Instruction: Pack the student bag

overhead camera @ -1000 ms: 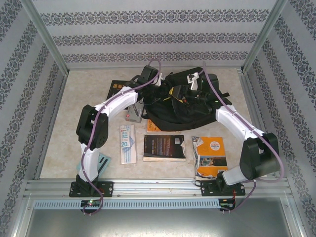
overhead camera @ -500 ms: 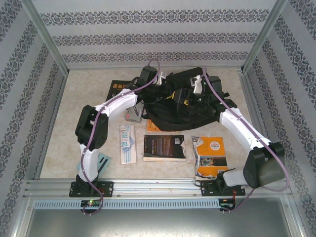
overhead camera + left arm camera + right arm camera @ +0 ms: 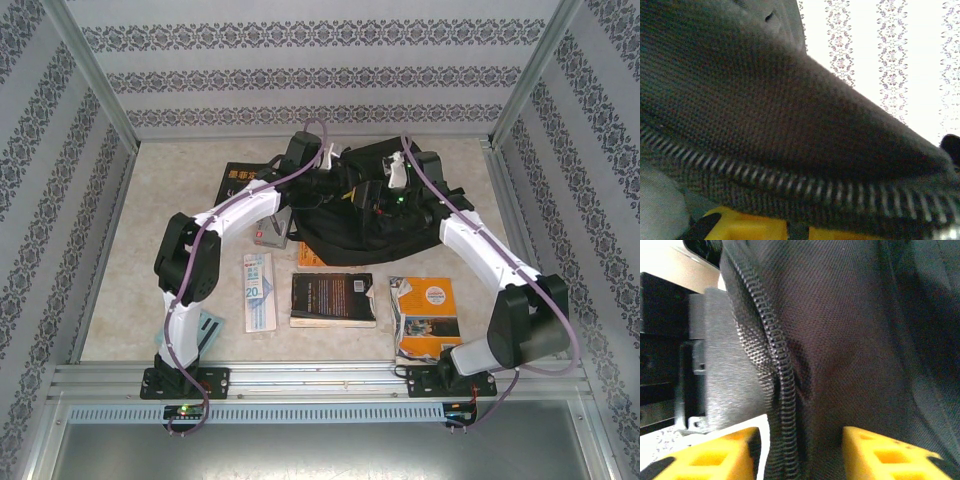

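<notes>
The large black soft fabric backpack (image 3: 375, 205) lies at upper centre of the frame on the beige desk (image 3: 170, 200). Both claws are at its top edge: right claw (image 3: 802, 452) is closing on fabric w/ the zipper (image 3: 780, 370); left claw (image 3: 790, 232) state I cannot tell.

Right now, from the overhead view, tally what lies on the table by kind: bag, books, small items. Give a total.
Bag: 1
Books: 3 (near black book, orange book, far black book)
Small items: 3 (white pack, pale blue sheet, small box)
Total: 7
Orange edge by the bag left uncounted.
</notes>
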You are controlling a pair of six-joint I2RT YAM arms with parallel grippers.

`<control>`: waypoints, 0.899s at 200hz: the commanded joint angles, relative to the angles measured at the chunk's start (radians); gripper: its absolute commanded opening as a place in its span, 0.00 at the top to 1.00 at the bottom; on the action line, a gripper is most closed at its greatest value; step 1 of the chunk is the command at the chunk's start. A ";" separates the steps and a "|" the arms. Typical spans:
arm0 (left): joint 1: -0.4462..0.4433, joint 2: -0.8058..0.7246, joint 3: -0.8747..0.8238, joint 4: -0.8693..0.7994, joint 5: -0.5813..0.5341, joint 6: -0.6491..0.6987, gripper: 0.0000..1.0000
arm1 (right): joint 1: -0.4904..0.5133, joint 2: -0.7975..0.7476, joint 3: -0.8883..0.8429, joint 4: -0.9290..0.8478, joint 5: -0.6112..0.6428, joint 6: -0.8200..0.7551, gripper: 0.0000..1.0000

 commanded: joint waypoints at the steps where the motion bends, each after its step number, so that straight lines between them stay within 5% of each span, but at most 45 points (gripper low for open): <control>1: -0.009 0.019 0.041 0.048 0.024 -0.011 0.83 | -0.012 0.019 0.034 -0.005 0.030 -0.026 0.64; 53: 0.041 -0.050 0.035 -0.155 -0.067 0.097 0.85 | -0.038 -0.033 0.018 -0.012 0.063 -0.034 1.00; 94: 0.109 -0.202 0.038 -0.446 -0.206 0.282 0.74 | -0.049 -0.051 0.015 0.014 0.053 -0.039 1.00; 124: 0.139 -0.304 0.028 -0.697 -0.366 0.407 0.51 | -0.050 -0.045 0.066 -0.029 0.102 -0.032 1.00; 138: 0.146 -0.365 -0.029 -0.798 -0.468 0.432 0.38 | -0.049 -0.042 0.079 -0.047 0.145 -0.020 1.00; 180: 0.152 -0.556 -0.321 -0.992 -0.670 0.414 0.29 | -0.004 -0.053 0.104 -0.110 0.290 -0.058 1.00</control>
